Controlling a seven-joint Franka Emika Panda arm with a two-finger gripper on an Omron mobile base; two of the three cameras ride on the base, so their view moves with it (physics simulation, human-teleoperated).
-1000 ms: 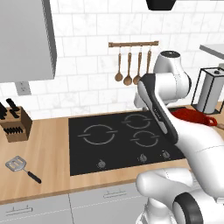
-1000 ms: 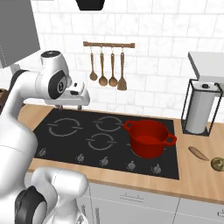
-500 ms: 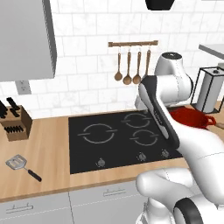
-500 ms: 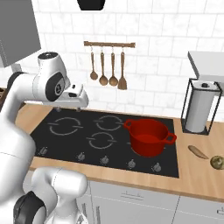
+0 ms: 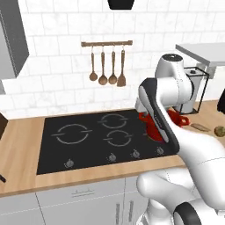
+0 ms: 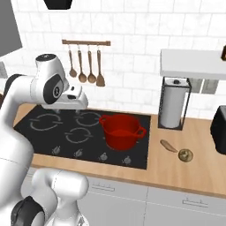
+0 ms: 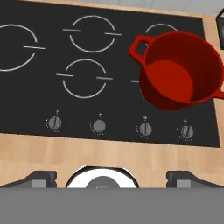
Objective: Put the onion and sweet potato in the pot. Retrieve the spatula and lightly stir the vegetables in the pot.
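Squat glossy red pot with two loop handles (image 6: 120, 131) sits on the right side of the black glass cooktop (image 6: 53, 128), over the right-hand burners. From the hand view its inside (image 7: 173, 81) is bare red, with no vegetables in it.

On the wooden counter (image 6: 194, 170) to the right of the cooktop lie a small round brownish-green vegetable, likely the onion (image 6: 185, 155), and just beside it a slim elongated brown piece, likely the sweet potato (image 6: 168, 146). Both sit in front of the wire-framed paper towel holder (image 6: 173, 103). Too small to be sure which is which.

Gripper (image 7: 109, 176) hangs above the front edge of the cooktop, fingers spread fully wide, carrying nothing. Both fingertips sit at the bottom of the hand view, well apart, with only counter and a white rounded shape between them.

Judgement: step in hand is the first reach, toward the two vegetables at right.
- Travel over the pot high enough to clear its rim and the near loop handle.
- Come down straight over one vegetable, jaws kept wide.
- The round one may roll; centre it between the pads before closing.
- Straddle the slim piece across its narrow width.

Four utensils hang on the wall rail (image 6: 85, 43).
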